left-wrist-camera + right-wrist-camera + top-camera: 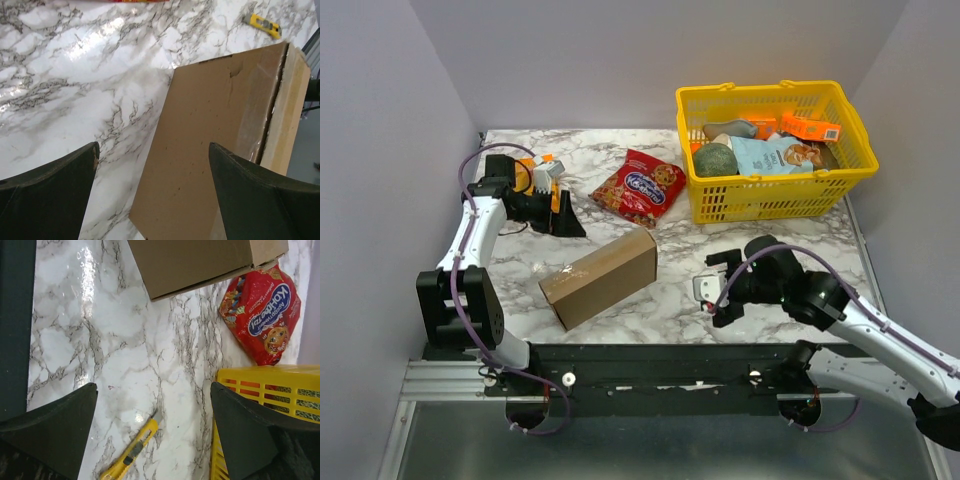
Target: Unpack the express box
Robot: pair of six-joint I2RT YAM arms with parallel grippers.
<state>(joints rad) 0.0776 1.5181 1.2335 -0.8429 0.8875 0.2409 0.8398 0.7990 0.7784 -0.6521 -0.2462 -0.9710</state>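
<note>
**Brown box closed at mid-table, both grippers wide**

The express box (600, 277) lies closed and at an angle on the marble table (670, 295), near the centre, with tape along its seam. Just beyond it lies a red snack bag (638, 187). A yellow basket (770, 203) of packets stands at the far right. The left gripper (153, 146), spread wide and empty, hangs near the box. The right gripper (153, 387), equally wide and empty, hovers above a yellow utility knife (131, 451) lying beside the basket.

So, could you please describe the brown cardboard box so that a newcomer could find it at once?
On the white marble-patterned table, look near the front edge, at the middle. There lies the rectangular brown cardboard box, just nearer than the red cookie bag. Unlike that bag and the yellow plastic basket, it is plain and unprinted.
</note>
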